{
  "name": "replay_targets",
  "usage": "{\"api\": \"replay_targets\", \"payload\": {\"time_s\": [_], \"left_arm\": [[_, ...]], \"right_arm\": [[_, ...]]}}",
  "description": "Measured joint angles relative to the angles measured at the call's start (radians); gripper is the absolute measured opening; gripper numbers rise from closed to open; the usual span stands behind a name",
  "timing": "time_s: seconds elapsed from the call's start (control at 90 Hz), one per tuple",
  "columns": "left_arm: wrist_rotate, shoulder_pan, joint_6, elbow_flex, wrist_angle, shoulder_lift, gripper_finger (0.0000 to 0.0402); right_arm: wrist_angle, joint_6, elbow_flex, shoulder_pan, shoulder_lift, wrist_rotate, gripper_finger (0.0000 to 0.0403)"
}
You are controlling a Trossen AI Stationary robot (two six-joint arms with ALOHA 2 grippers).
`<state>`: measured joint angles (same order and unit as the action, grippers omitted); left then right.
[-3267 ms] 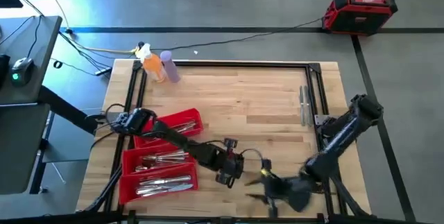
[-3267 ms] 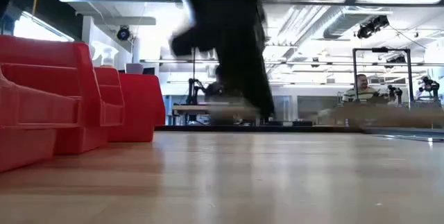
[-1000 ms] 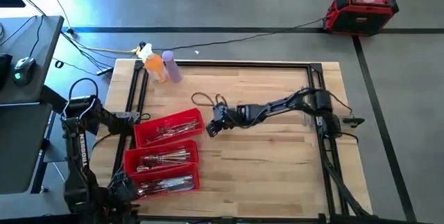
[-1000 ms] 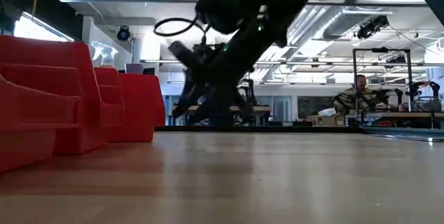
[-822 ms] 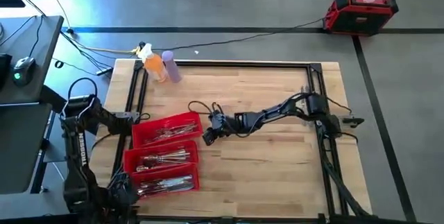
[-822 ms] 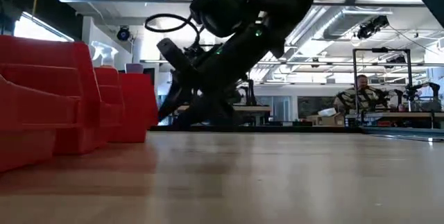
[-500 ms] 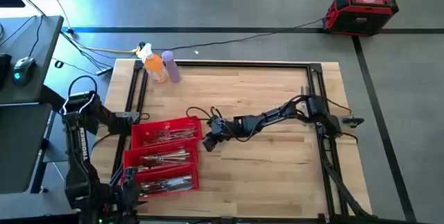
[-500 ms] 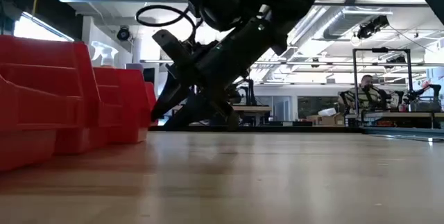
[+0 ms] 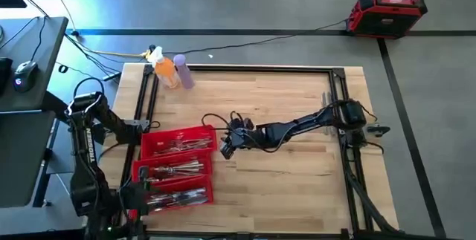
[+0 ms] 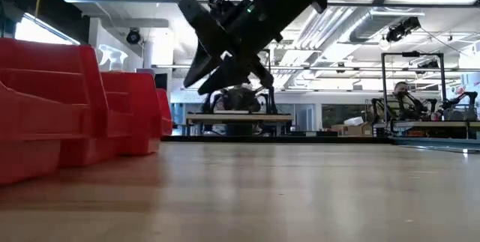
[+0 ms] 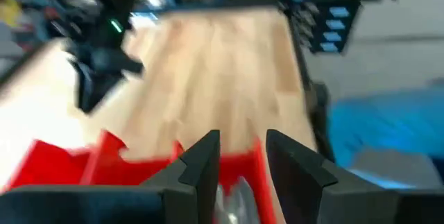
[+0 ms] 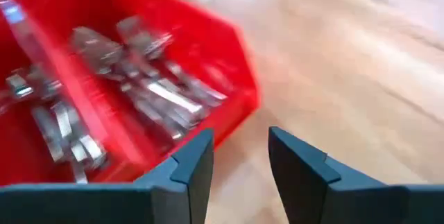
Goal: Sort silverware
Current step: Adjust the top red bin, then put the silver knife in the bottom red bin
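**Right tool poised beside the red bins, nothing in either tool**

Nearest the front edge of the wooden bench [image 9: 282,173], at about 7 o'clock in the high view, sits a row of three red bins [image 9: 175,167] set side by side and running toward the middle. Each bin holds a heap of silverware [image 9: 172,171]; the pieces lie jumbled, and which are forks, knives or spoons cannot be told.

The left tool [image 11: 239,158] hangs at the bench's 8 o'clock corner, just over the near end of the bins, its fingers a narrow gap apart with nothing between them.

Toward the centre, the right arm reaches in from 3 o'clock. The right tool [image 9: 227,145] is raised clear of the wood, just off the 3 o'clock side of the farthest bin. Its wrist view shows the fingers [image 12: 191,172] moderately spread and empty, with silverware in the bin just ahead.

At the far 11 o'clock corner stand an orange bottle [image 9: 165,70] and a purple bottle [image 9: 183,72], touching or nearly so. Beyond the bench, on the floor at 1 o'clock, lies a red case [image 9: 387,11].
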<state>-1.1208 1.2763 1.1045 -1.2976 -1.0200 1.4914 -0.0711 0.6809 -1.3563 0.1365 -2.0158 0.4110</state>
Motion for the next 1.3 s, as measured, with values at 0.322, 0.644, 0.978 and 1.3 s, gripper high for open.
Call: {"api": "replay_targets", "payload": {"time_s": [0.322,0.644,0.978,1.3], "left_arm": [[-0.119,-0.143,-0.122,0.000,0.021,-0.004,0.0101],[-0.106,-0.170,-0.477,-0.125,0.210,-0.008,0.0101],[-0.025,-0.208,-0.662,-0.195,0.282,-0.008,0.0101],[-0.010,-0.331,-0.585,-0.151,0.302,-0.006,0.0101]], "right_arm": [[0.157,0.036,0.001,-0.085,-0.111,-0.001,0.0123],[0.227,-0.029,0.002,-0.052,-0.134,-0.099,0.0123],[0.030,-0.139,0.002,0.028,-0.013,0.101,0.0123],[-1.157,0.405,0.009,0.101,0.277,0.094,0.0123]]}}
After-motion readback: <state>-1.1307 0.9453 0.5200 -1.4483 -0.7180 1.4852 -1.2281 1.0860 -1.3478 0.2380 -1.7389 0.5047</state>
